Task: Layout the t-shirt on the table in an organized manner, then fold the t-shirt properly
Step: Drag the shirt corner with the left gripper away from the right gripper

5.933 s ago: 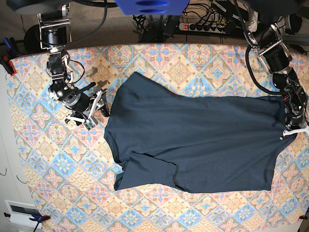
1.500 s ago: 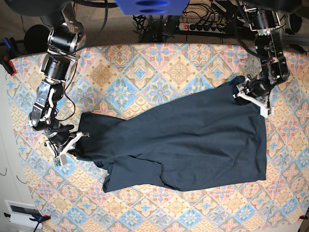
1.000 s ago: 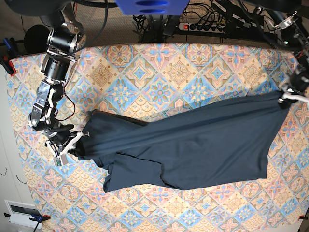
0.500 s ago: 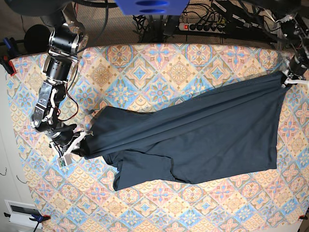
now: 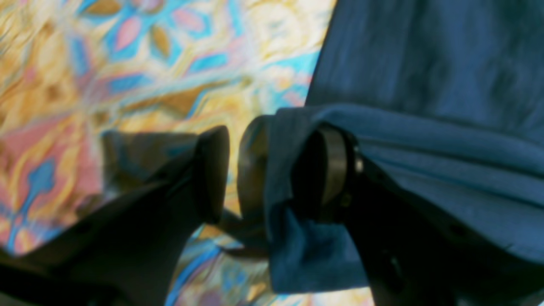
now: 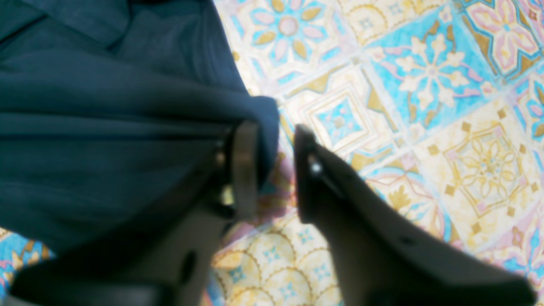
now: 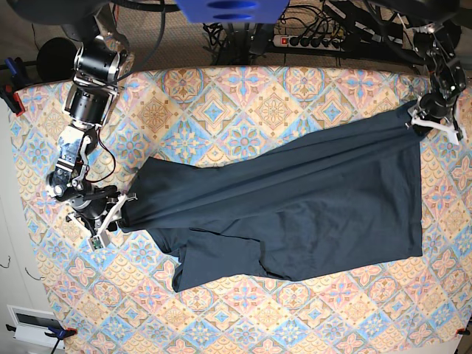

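t-shirt (image 7: 295,214): soft, light, limp; drapes and creases, so grab hems or corners.
left gripper (image 5: 272,170): jaws parted, hem draped over one finger.
right gripper (image 6: 272,170): jaws apart, cloth on one finger.
table (image 7: 243,110): patterned cloth, may drag.

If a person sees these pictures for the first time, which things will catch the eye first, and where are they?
The dark navy t-shirt stands out first, spread slanting across the middle of the table with its bright diamond tiles. Next come the two claws at its opposite ends: the right claw at the near-left corner and the left claw at the far-right corner. Both stand open with cloth draped over one finger.
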Controlling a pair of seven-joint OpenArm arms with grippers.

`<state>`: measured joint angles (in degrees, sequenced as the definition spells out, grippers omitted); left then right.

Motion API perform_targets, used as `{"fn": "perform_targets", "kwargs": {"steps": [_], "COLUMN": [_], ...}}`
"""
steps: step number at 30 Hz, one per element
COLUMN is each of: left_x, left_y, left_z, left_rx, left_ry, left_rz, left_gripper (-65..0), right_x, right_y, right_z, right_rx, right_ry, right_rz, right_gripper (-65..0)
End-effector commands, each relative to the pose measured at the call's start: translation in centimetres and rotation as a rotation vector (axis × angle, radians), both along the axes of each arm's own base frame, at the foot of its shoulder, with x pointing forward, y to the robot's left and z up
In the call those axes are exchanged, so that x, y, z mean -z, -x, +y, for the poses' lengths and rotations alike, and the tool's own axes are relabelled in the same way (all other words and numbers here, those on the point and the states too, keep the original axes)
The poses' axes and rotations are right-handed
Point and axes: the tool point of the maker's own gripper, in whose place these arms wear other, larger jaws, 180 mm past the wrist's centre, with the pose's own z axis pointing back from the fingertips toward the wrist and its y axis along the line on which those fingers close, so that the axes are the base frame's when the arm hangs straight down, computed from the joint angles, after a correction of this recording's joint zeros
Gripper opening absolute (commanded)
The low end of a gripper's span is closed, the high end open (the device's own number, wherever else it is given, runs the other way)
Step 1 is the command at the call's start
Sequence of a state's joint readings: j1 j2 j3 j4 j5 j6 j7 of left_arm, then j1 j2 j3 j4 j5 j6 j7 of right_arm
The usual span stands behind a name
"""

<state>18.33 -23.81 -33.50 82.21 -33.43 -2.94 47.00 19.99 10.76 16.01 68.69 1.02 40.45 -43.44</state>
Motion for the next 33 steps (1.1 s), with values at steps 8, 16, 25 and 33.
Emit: {"fn": "perform_targets", "kwargs": {"steps": [8,16,25,33], "left_x": [-3.7,-5.4,-4.8,-3.2], "left_y": [2.0,2.7,4.6,4.6], "left_z": [-1.1,-4.3,-6.8,-5.3], "left_rx": [0.078,0.139,0.198,0.15], "left_ry": [0.013,0.087,0.178,0.155], "left_rz": [-0.054,-0.096,0.008,0.041], "left_gripper": [-35.4,-35.2,-34.9,-35.3], "right_x": [-2.8,-2.8,-3.6,-1.6], "right_y": [-1.5,-1.4,0.6,3.0], "right_z": [-1.0,-1.0,-1.1,-0.7], "right_rx": [0.014,0.015,0.002,-0.022], "right_ry": [0.011,0.012,0.077,0.1], "right_rz": [-0.085,-0.085,-0.118,-0.07], "right_gripper": [-43.6,-43.6,-43.3,-43.3]}}
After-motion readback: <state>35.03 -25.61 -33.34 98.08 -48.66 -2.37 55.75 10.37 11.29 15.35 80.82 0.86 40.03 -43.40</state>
